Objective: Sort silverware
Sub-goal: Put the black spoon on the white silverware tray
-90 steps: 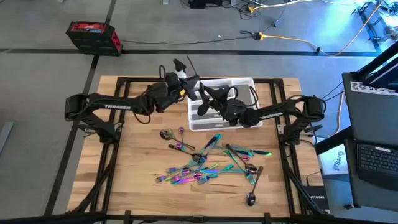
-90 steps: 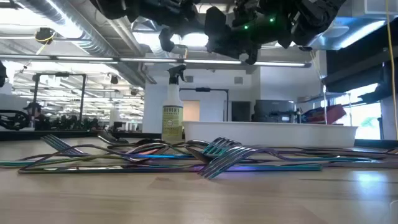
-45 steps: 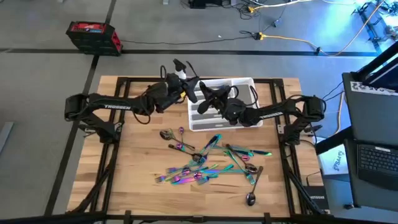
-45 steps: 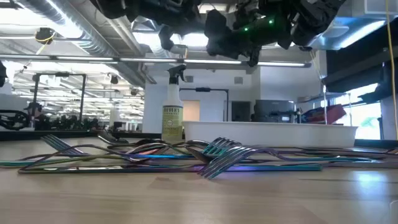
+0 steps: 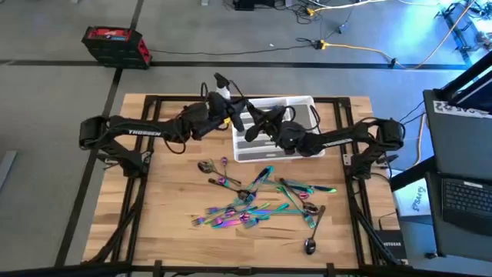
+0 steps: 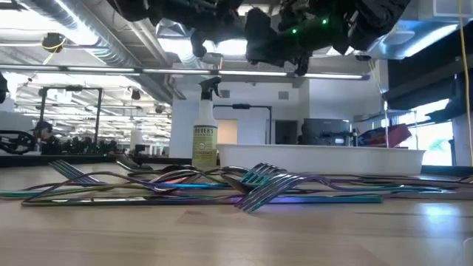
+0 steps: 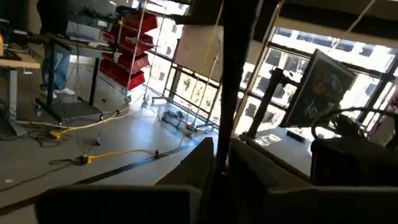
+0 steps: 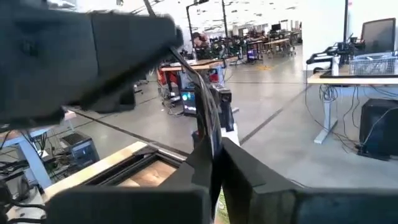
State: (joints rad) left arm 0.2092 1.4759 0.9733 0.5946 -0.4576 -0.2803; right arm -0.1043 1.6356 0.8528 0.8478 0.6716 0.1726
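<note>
The silverware [image 5: 254, 206] lies in a loose pile of iridescent forks, spoons and knives on the wooden table, with one dark spoon [image 5: 310, 246] nearer the front. My left gripper [image 5: 224, 101] and my right gripper [image 5: 252, 117] hang close together, high over the far left corner of the white tray [image 5: 296, 104]. Both are shut on the same slim dark piece of silverware. The piece [image 7: 231, 74] sticks out past the fingers. Which kind of piece it is, I cannot tell. My left gripper pinches the slim piece by one end [image 7: 221, 155] between its two fingers. The piece lies along the fingers and runs straight out beyond them, lifted clear of the table. My right gripper pinches the same slim piece by one end [image 8: 211, 149] between its two fingers. The piece also lies along these fingers and reaches out past them, clear of the tray and the table.
A spray bottle [image 6: 205, 133] with yellowish liquid stands by the tray's far left corner, under my left gripper. The tray [image 6: 318, 157] sits at the back middle of the table. Bare wood lies to the left of the pile and along the front edge.
</note>
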